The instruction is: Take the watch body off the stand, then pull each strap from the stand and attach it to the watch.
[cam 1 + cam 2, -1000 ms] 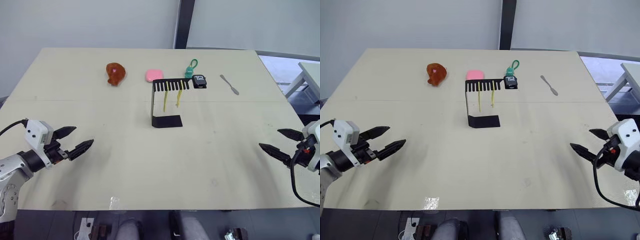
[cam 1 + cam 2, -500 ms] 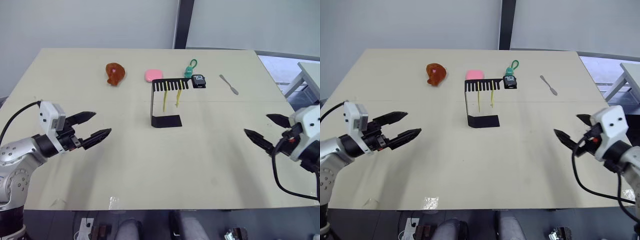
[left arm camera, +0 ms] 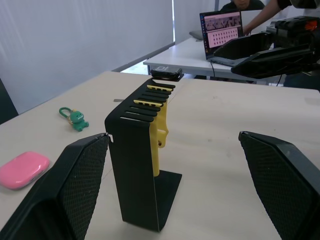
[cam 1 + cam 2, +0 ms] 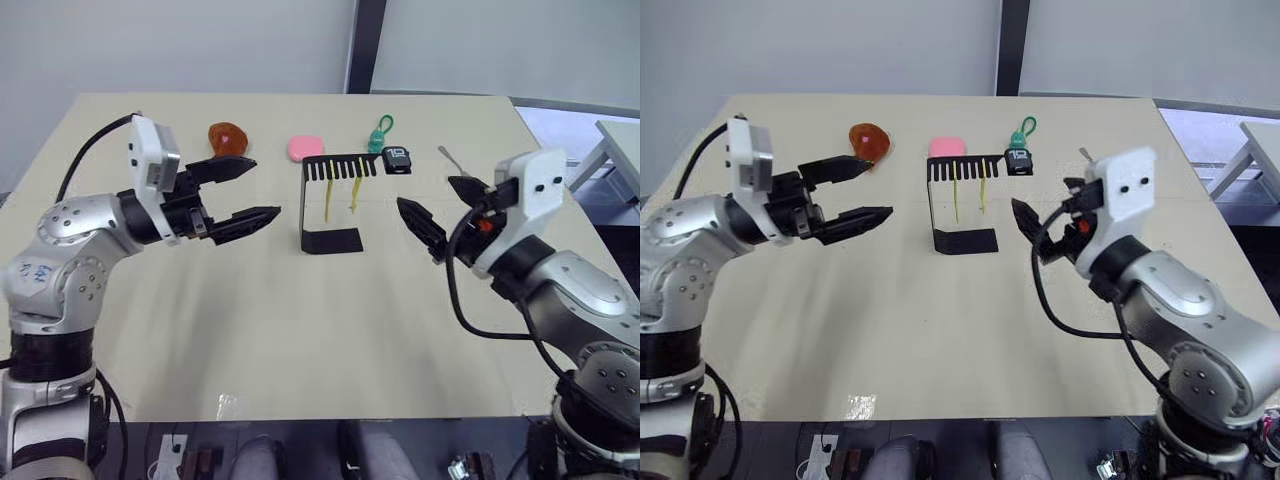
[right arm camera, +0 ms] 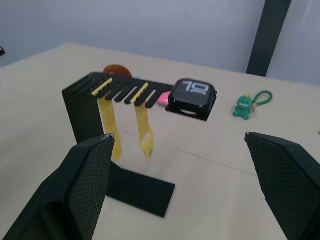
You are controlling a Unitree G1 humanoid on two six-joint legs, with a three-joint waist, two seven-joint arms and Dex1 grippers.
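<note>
Right wrist view shows you the watch body still sitting on the end of the stand, with both yellow straps hanging from its slots. Both arms have risen from the table's near edge towards the stand. The right gripper and the left gripper flank it, both spread wide and empty, so nothing is taken yet.

The brown toy sits partly behind the left pincer. The spatula is mostly covered by the right arm. A person behind the laptop is cut off.
</note>
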